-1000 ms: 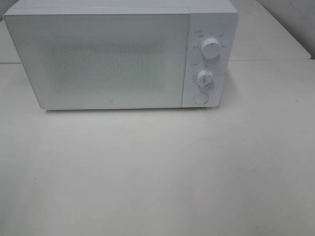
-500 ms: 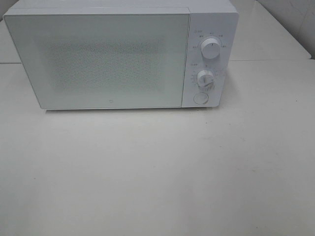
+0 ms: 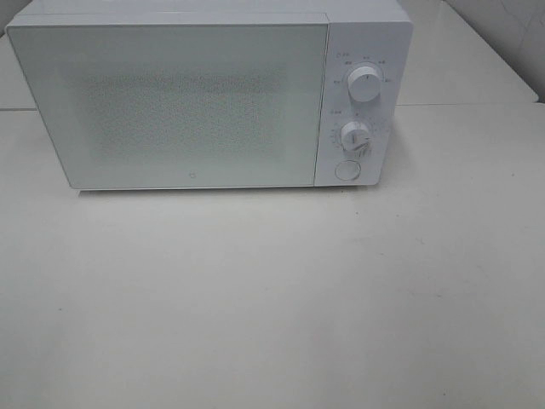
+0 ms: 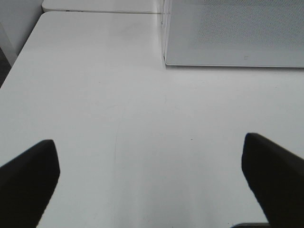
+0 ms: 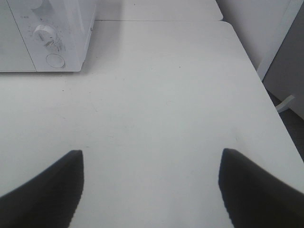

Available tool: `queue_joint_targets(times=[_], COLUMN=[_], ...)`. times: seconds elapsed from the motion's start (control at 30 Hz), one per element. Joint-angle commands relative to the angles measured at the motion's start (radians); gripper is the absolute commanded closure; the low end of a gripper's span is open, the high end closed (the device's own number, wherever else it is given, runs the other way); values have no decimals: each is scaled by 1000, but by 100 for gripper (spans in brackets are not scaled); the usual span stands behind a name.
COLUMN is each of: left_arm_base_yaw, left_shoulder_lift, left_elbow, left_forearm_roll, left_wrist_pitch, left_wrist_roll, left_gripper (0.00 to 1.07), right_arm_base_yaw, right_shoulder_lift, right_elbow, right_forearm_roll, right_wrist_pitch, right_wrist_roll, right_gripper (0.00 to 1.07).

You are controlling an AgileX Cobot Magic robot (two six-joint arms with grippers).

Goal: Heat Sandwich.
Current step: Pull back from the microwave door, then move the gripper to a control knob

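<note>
The sandwich is out of view. A white microwave [image 3: 209, 98] stands at the back of the table with its frosted door [image 3: 174, 106] shut; it also shows in the left wrist view as a door corner [image 4: 232, 33] and in the right wrist view as its control panel [image 5: 47, 35]. Two dials [image 3: 364, 85] and a round button [image 3: 347, 170] sit on its right side. My left gripper [image 4: 149, 175] is open over bare table, nothing between its black fingers [image 4: 28, 180]. My right gripper [image 5: 151, 185] is open too, with nothing between its fingers [image 5: 256, 190]. Neither arm shows in the high view.
The white table [image 3: 272, 298] stretches in front of the microwave. Its left edge [image 4: 21, 52] shows in the left wrist view. Its right edge [image 5: 263, 90] shows in the right wrist view, with a dark floor and a white frame [image 5: 285, 102] beyond.
</note>
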Motion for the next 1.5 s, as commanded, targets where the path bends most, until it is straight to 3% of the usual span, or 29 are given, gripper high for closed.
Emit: queue_joint_targets(times=[0.03, 1.5], left_arm_base_yaw=[-6, -6], left_shoulder_lift=[-26, -26], left_elbow=[1, 1], left_forearm_roll=[-1, -1], left_wrist_pitch=[0, 0], left_wrist_roll=[-8, -8], left_gripper=[6, 6], right_arm_base_yaw=[-8, -8], right_shoulder_lift=[-20, -14], right_elbow=[1, 1], right_forearm_roll=[2, -5], right_wrist_pitch=[-9, -11], right_wrist_roll=[8, 8], right_gripper=[31, 31])
